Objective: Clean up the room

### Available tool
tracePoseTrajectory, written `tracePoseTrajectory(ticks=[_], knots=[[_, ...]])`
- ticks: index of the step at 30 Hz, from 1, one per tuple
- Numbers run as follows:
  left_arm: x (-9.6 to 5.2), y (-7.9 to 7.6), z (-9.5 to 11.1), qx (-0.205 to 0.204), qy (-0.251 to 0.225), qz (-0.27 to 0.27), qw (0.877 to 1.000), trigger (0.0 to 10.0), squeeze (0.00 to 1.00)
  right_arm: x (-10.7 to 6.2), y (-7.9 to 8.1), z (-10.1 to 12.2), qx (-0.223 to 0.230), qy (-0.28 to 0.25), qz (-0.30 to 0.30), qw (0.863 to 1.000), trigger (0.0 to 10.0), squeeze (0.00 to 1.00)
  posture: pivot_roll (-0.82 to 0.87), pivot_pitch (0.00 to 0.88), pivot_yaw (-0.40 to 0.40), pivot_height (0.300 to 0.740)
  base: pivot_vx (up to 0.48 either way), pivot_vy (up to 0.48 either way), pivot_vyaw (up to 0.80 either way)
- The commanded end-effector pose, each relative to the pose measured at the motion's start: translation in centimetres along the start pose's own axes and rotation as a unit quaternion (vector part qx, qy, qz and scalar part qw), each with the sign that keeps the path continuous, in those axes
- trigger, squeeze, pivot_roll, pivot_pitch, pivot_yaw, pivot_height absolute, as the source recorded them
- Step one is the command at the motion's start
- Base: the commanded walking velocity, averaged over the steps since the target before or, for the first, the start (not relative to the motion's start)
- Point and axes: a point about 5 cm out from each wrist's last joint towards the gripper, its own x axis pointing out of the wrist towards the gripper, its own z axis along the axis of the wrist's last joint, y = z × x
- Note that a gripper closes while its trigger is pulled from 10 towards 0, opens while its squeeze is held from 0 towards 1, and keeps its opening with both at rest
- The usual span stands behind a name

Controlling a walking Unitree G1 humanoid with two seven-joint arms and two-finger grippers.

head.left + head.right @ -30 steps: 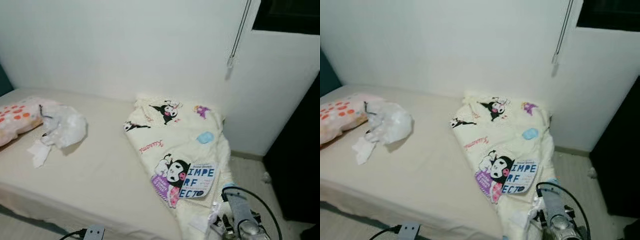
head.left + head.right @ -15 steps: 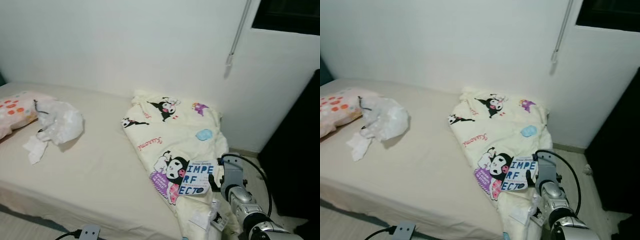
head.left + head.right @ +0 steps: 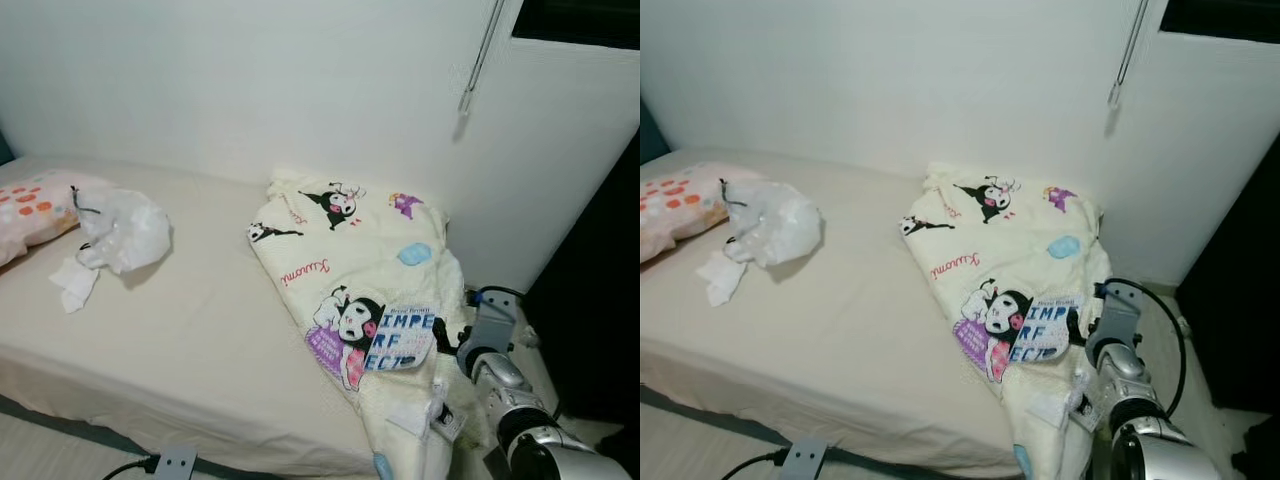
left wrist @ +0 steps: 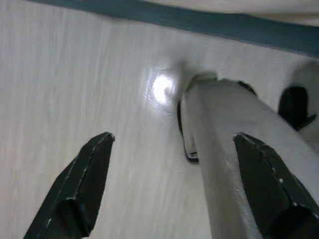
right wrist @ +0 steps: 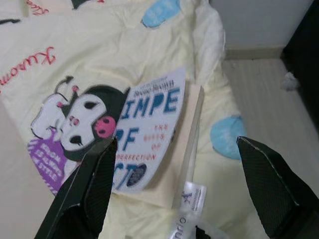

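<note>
right gripper (image 5: 174, 194): black fingers spread wide, pinching nothing, hovering just above the quilt's near end
cream cartoon-print quilt (image 3: 350, 270): folded up on the right end of the bed, near edge drooping over the side
beige mattress (image 3: 200, 350): bare in the middle
crumpled white plastic bag (image 3: 125, 232): far left, beside the pink spotted pillow (image 3: 35, 205)
left gripper (image 4: 169, 194): spread wide too, hanging over pale wood floor (image 4: 75, 89)

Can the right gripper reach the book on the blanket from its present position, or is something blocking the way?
Probably yes. The right gripper is open and points at the book, which lies on top of the blanket at the bed's near edge. Nothing stands between them.
</note>
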Motion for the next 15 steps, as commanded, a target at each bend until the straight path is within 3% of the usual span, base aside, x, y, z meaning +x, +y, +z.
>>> tracePoseTrajectory(ticks=[1, 3, 5, 6, 9, 10, 12, 13, 15], knots=[[-0.1, 0.6, -0.6, -0.017, 0.007, 0.012, 1.000, 10.0, 0.00, -0.1, -0.4, -0.1, 0.018, -0.002, -0.005, 1.000, 10.0, 0.00, -0.04, 0.000, -0.035, 0.600, 0.000, 0.000, 0.00], [0.0, 1.9, 0.7, -0.044, -0.025, 0.042, 0.998, 10.0, 0.00, -0.1, -0.6, 0.1, 0.032, -0.008, -0.006, 0.999, 10.0, 0.00, -0.03, 0.006, -0.030, 0.590, 0.000, 0.000, 0.00], [-0.1, 4.2, 2.9, -0.072, -0.079, 0.085, 0.991, 10.0, 0.00, -0.1, -0.7, 0.4, 0.045, -0.016, -0.005, 0.999, 10.0, 0.00, -0.03, 0.024, -0.022, 0.580, 0.000, 0.000, 0.00], [-0.1, 4.2, 2.9, -0.072, -0.079, 0.085, 0.991, 10.0, 0.00, -0.1, -0.7, 0.4, 0.045, -0.016, -0.005, 0.999, 10.0, 0.00, -0.03, 0.024, -0.022, 0.580, 0.000, 0.000, 0.00], [-0.9, 8.3, 7.8, -0.132, -0.188, 0.130, 0.964, 10.0, 0.00, -0.1, -1.0, 0.9, 0.079, -0.036, 0.002, 0.996, 10.0, 0.00, -0.01, 0.052, -0.014, 0.565, 0.000, 0.000, 0.00], [-0.9, 8.3, 7.8, -0.132, -0.188, 0.130, 0.964, 10.0, 0.00, -0.1, -1.0, 0.9, 0.079, -0.036, 0.002, 0.996, 10.0, 0.00, -0.01, 0.052, -0.014, 0.565, 0.000, 0.000, 0.00], [-2.0, 10.8, 11.1, -0.166, -0.264, 0.140, 0.940, 10.0, 0.00, -0.1, -1.1, 1.5, 0.099, -0.054, 0.013, 0.994, 10.0, 0.00, 0.01, 0.074, -0.008, 0.555, 0.000, 0.000, 0.00], [-2.0, 10.8, 11.1, -0.166, -0.264, 0.140, 0.940, 10.0, 0.00, -0.1, -1.1, 1.5, 0.099, -0.054, 0.013, 0.994, 10.0, 0.00, 0.01, 0.074, -0.008, 0.555, 0.000, 0.000, 0.00], [-3.5, 13.0, 14.2, -0.161, -0.339, 0.139, 0.916, 10.0, 0.00, 0.0, -1.0, 2.5, 0.100, -0.078, 0.027, 0.992, 10.0, 0.00, 0.03, 0.121, 0.014, 0.545, 0.000, 0.000, 0.00]])
